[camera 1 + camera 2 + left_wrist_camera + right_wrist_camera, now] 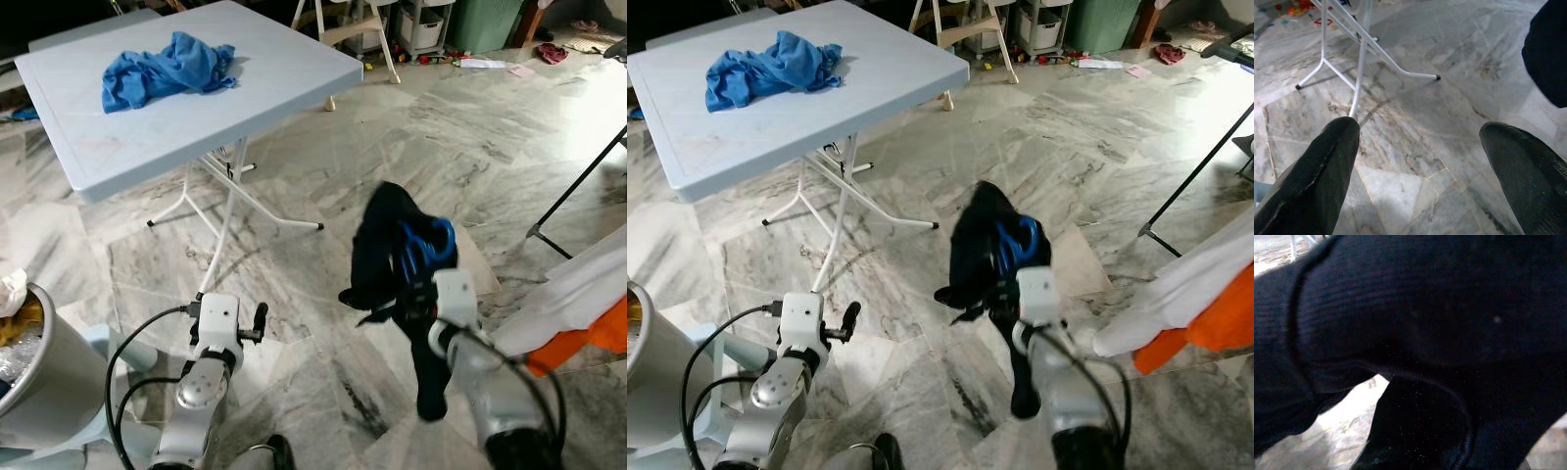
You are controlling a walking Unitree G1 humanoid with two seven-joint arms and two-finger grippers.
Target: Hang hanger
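L gripper [1415, 161] at 7 o'clock w/ fingers [1317, 181] spread wide, holding nothing, over marble floor [323, 323]; R gripper [416, 294] at 5 o'clock carries blue hanger [428, 245] draped w/ black garment [387, 245], its grip hidden – can't tell; folding worktop [284, 83] w/ blue cloth [167, 70] far at 11.

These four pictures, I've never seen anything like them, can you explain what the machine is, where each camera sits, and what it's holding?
It is a walking humanoid robot with two silver arms. The two wide pictures come from cameras in its head, looking down at a marble floor. The close-ups come from cameras on each wrist. A crumpled blue cloth lies on the pale blue folding table. The right gripper carries a black garment on a blue plastic hanger, so its wrist picture is dark fabric. The left gripper is open and empty, high over the floor.
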